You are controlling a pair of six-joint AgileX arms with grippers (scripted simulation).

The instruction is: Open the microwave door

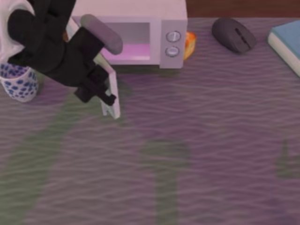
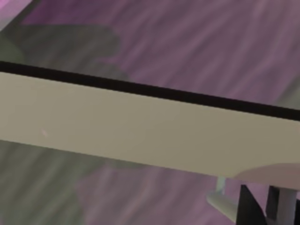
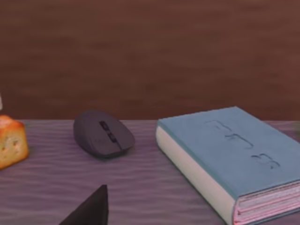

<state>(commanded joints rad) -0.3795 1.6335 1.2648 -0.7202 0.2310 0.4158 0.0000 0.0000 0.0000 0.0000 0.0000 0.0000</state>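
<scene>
Left hand grips door edge, grip state unclear. Purple wavy counter, brown wall behind. Microwave pale, door swung wide, cavity showing.

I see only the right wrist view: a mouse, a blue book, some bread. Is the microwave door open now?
Observer: Yes. In the top view the microwave door stands swung out from the microwave, and the cavity shows.
Operator: Where is the left tool?
Observer: The left tool is at the door's free edge, in front of the microwave.
Operator: What stands further left?
Observer: A white cup with blue dots, at the table's left edge.
</scene>
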